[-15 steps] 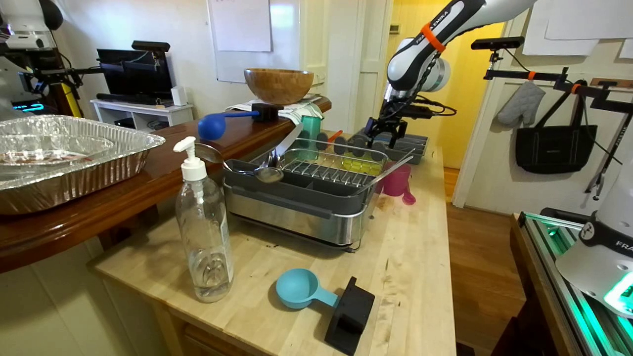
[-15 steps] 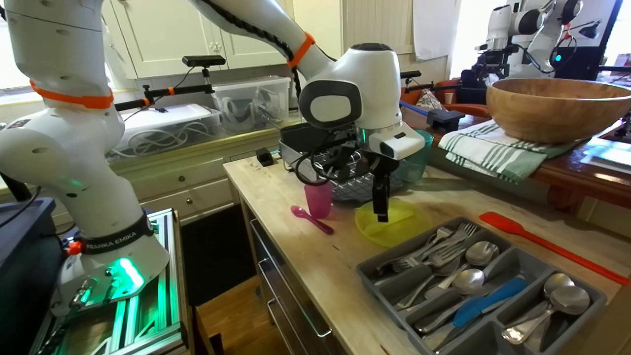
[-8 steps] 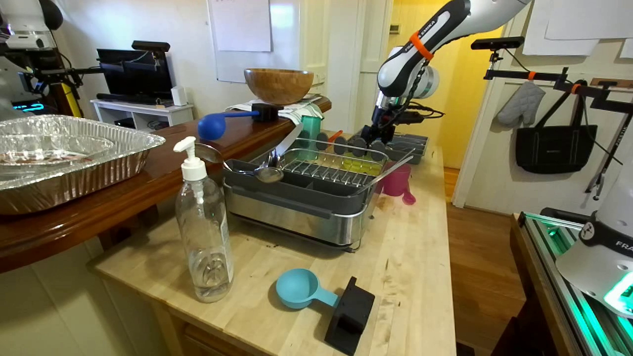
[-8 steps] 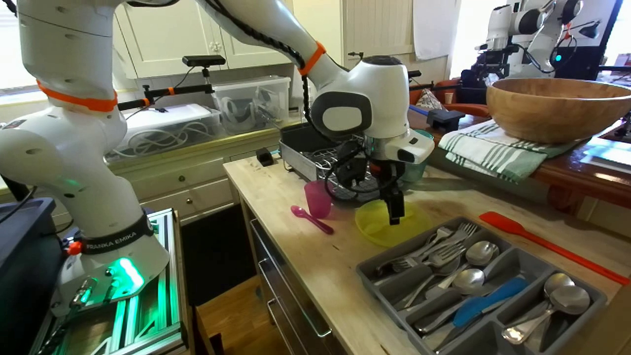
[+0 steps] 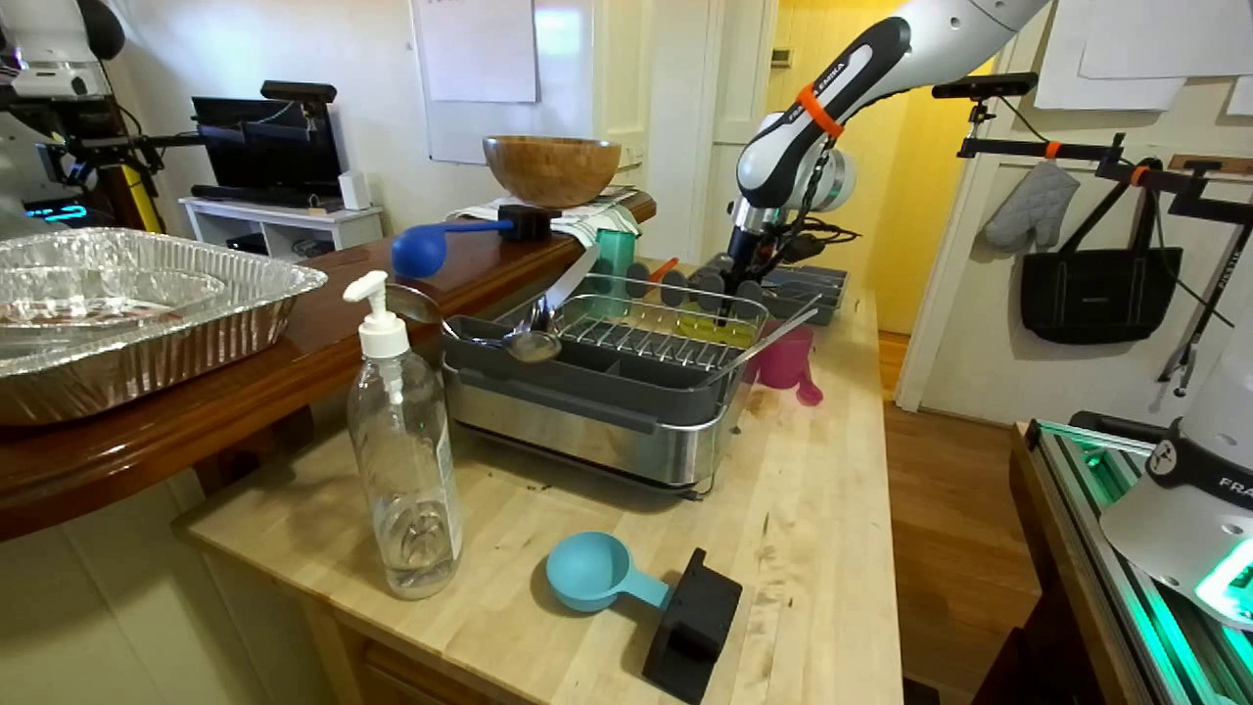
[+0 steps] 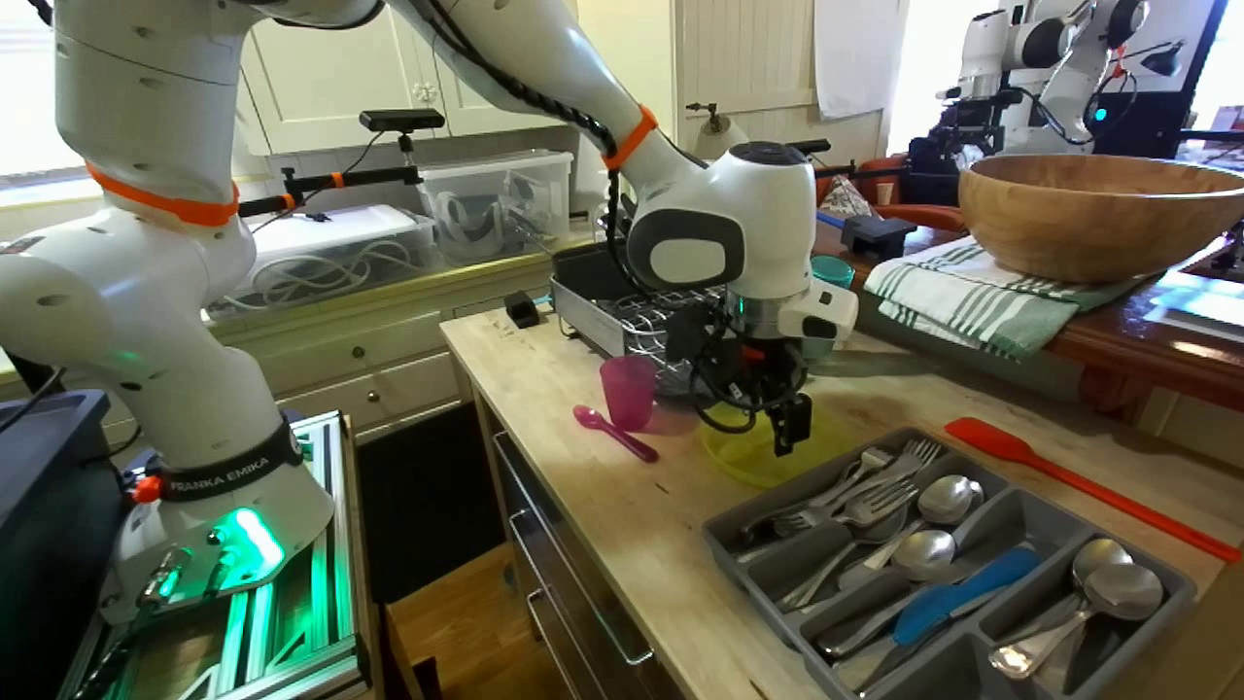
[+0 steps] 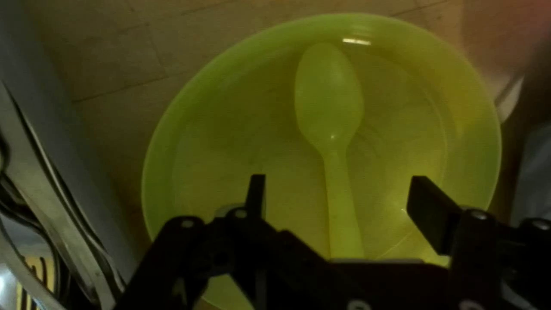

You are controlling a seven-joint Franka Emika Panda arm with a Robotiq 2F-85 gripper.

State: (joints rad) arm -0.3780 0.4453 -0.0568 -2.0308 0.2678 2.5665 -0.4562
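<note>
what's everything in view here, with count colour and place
Counter: 1, pale wood, centre
Plate: 1, yellow, on counter
Spoon: 1, yellow, in plate
Cup: 1, pink, on counter
Another spoon: 1, pink, beside cup
Cutlery tray: 1, grey, beside plate
Cutlery: many, mostly silver, in tray
Spatula: 1, red, beside tray
Dish rack: 1, grey-silver, on counter
Pump bottle: 1, clear, near rack
Scoop: 1, light blue, on counter
Tumbler: 1, teal, near rack
Towel: 1, white-green, on ledge
Bowl: 1, brown, on towel
Foil pan: 1, silver, on ledge
Storage bins: 2, clear, at back
Mitt: 1, grey, hanging
Bag: 1, black, hanging
Other arm: 1, white, background
Arm: 1, white, above counter
Gripper: 1, black, open above plate
</note>
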